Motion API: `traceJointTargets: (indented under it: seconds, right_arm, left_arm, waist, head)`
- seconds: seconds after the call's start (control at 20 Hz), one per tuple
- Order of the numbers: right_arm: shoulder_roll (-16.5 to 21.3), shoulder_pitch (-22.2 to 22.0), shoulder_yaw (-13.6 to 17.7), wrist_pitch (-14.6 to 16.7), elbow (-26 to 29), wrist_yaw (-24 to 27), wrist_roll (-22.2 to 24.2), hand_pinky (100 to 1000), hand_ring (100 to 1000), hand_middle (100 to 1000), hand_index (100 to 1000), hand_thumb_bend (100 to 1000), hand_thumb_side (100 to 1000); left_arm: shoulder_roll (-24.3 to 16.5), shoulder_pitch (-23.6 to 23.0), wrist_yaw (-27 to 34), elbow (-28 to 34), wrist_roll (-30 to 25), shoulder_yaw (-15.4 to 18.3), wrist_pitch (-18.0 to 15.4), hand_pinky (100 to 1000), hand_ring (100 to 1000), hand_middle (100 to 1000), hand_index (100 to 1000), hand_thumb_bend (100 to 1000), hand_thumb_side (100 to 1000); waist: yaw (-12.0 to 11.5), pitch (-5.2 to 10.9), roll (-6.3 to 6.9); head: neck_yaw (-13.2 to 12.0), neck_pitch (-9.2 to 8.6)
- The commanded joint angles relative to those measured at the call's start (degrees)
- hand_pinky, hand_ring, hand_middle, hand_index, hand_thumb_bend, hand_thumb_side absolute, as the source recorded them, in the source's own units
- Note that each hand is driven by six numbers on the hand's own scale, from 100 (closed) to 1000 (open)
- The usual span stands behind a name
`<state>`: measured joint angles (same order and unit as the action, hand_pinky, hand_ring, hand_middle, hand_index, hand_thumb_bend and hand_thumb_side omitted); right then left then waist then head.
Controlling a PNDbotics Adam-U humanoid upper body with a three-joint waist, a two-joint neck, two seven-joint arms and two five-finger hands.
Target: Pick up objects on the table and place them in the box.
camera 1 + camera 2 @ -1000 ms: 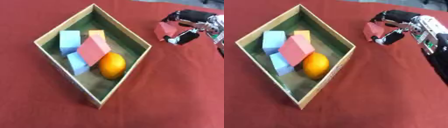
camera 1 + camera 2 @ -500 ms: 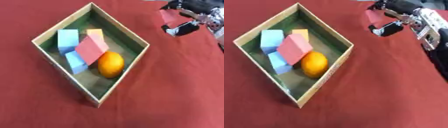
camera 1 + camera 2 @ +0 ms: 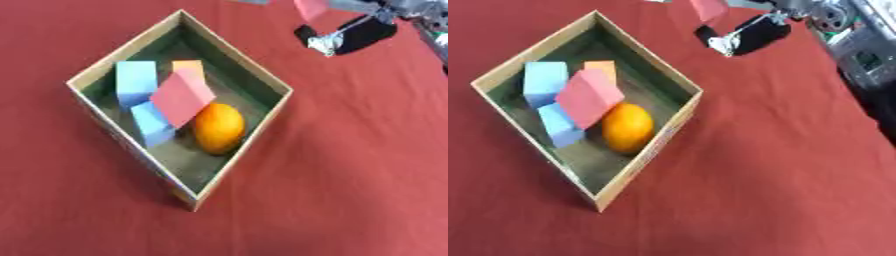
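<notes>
Left eye view: the box [image 3: 234, 67] sits as a diamond on the red desk [image 3: 350, 175], left of centre. Inside it, an orange [image 3: 219, 127] lies toward 4 o'clock, touching a tilted red block [image 3: 182, 97] at the middle. Two blue blocks sit at 9 o'clock, the upper blue block [image 3: 136, 82] above the lower blue block [image 3: 153, 125], and a small orange block [image 3: 188, 67] lies at 12 o'clock. At 1 o'clock of the view, the right hand [image 3: 350, 35] hangs above the desk, fingers curled round a small red block [image 3: 311, 7] at the top edge.

Right eye view: the same right hand [image 3: 750, 35] shows at 12 o'clock, pinching the small red block [image 3: 709, 8], well apart from the box [image 3: 654, 72]. The left hand shows in neither view.
</notes>
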<state>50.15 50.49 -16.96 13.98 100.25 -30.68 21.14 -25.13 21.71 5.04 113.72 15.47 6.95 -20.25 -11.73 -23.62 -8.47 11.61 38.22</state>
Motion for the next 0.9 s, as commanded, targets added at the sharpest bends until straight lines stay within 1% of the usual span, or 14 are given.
traceJointTargets:
  seconds: [0.05,0.15,0.3,0.45,0.65,0.85,0.9]
  right_arm:
    - [-2.2,3.2,-1.8,-1.5,4.7,0.9,3.4,772,749,460,654,100,359]
    - [-5.2,5.2,-3.4,-1.6,5.5,0.6,5.5,773,749,464,660,100,356]
    - [-9.3,7.6,-5.6,-1.1,6.0,0.0,8.1,773,748,466,661,100,355]
    - [-12.7,9.3,-7.3,-0.5,5.2,-0.9,10.3,773,748,468,661,100,360]
    - [-16.0,10.1,-9.7,0.5,1.0,-3.2,12.6,777,748,471,662,100,374]
    - [-18.5,9.7,-11.4,1.8,-4.1,-5.0,13.2,782,753,478,671,100,373]
    - [-18.9,9.6,-11.9,2.2,-5.0,-5.7,13.3,784,756,488,679,100,389]
  left_arm:
    - [-1.2,0.5,0.4,0.9,0.1,0.1,0.2,941,916,784,885,201,802]
    - [-1.2,0.7,0.5,0.9,0.5,0.1,0.1,940,916,784,879,203,800]
    - [-1.0,0.9,0.6,0.9,1.0,0.2,-0.1,939,916,784,878,204,797]
    - [-0.9,1.0,0.8,0.9,1.3,0.1,-0.3,938,915,783,876,205,796]
    - [-0.8,1.4,1.0,0.9,1.2,0.0,-0.6,937,914,783,875,206,794]
    - [-0.7,1.6,1.1,0.9,1.1,-0.1,-0.6,937,914,783,875,206,795]
    - [-0.7,1.6,1.2,0.9,1.1,-0.1,-0.6,937,914,783,875,206,795]
  waist:
    - [-0.2,2.48,-0.35]
    - [-0.3,2.6,-0.32]
    - [-0.6,2.69,-0.25]
    - [-0.7,2.79,-0.22]
    - [-1.0,2.92,-0.19]
    - [-1.1,2.95,-0.18]
    - [-1.2,2.95,-0.18]
  head:
    - [0.6,0.37]
    - [0.6,0.66]
    - [1.0,0.89]
    - [1.5,0.91]
    - [1.8,0.67]
    - [1.9,0.53]
    - [1.9,0.5]
